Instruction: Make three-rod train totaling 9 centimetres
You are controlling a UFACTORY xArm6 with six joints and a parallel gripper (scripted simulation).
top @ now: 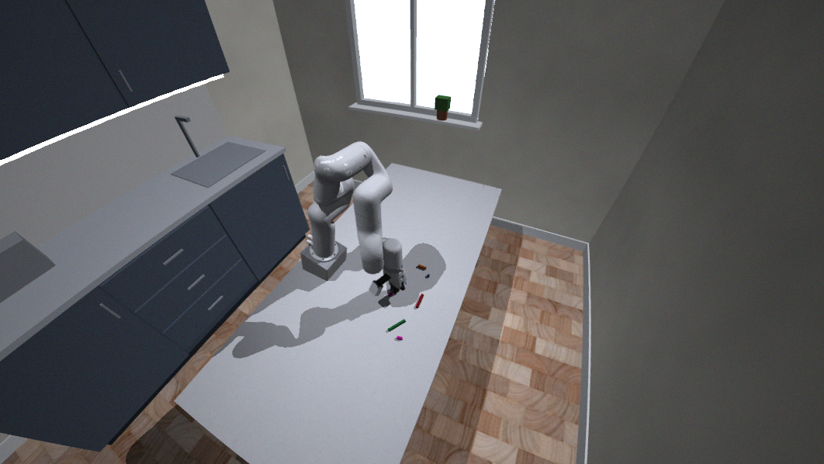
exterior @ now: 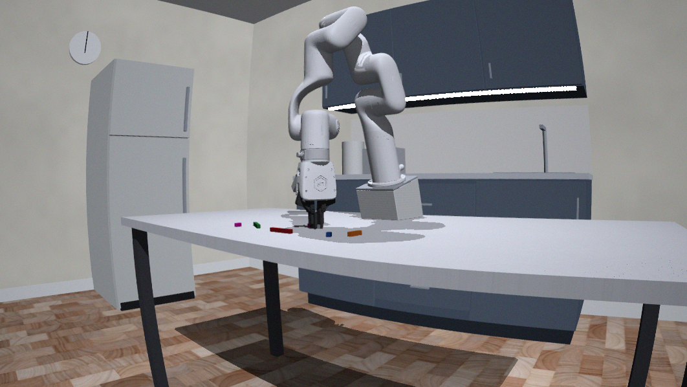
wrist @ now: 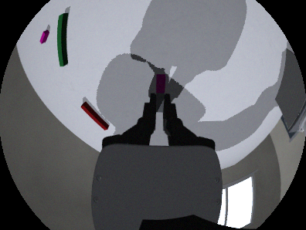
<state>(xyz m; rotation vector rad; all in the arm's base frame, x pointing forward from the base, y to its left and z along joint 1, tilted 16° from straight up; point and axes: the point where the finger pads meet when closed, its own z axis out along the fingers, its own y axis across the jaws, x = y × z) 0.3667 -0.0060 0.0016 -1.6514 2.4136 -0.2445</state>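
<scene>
My gripper points down close to the table, shut on a dark grey rod that shows faintly between the fingers. In the wrist view a magenta rod lies flat just beyond the fingertips, roughly in line with the grey rod; any gap is too small to tell. A second magenta rod, a green rod, a red rod, a blue rod and an orange rod lie apart.
The white table carries the rods and the arm's base block. The red, blue and orange rods lie nearer the table's long edge than the gripper. Arm shadow darkens the surface around the fingers.
</scene>
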